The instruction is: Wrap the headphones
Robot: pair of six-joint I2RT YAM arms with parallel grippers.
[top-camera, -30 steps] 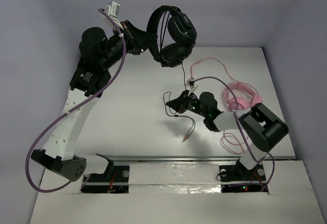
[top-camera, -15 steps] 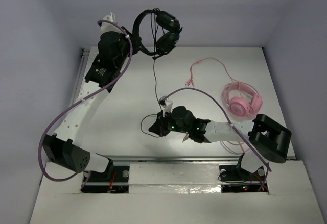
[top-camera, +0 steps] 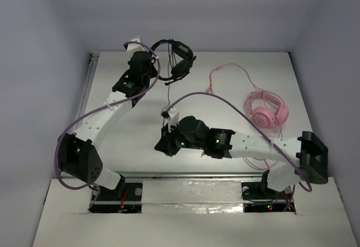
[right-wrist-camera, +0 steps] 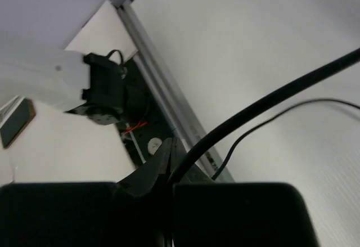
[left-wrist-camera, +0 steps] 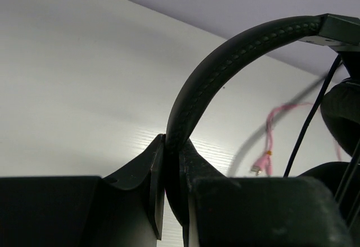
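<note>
One pair of black headphones (top-camera: 175, 61) hangs clear of the white table (top-camera: 124, 129), over its far left part near the back wall (top-camera: 225, 10). The left gripper (top-camera: 153, 67) is clamped on the padded headband (left-wrist-camera: 225, 55). In the left wrist view the two fingers (left-wrist-camera: 154, 168) press against either side of the band, which arches up and to the right from between them. The earcups (top-camera: 183, 61) sit at the right end of the band, close together, and the edge of one shows at the right border of the left wrist view.

The thin black cable (top-camera: 168, 89) drops from the earcups and runs almost straight toward the near edge, where it reaches the right gripper (top-camera: 164, 144). That gripper is pinched tight on the cable. In the right wrist view the strand (right-wrist-camera: 270, 100) comes out from between the closed fingers and slants up to the right, while a second, thinner-looking stretch of it curves above the table behind. The right arm is stretched leftward across the middle of the table, well above the surface.

The pink headphones (top-camera: 264, 111) lie flat on the right side of the table, well apart from both grippers. Their pink cable (top-camera: 228, 70) loops toward the back, and its plug (left-wrist-camera: 260, 165) shows on the table in the left wrist view. A metal rail (right-wrist-camera: 163, 100) runs along the near edge.
</note>
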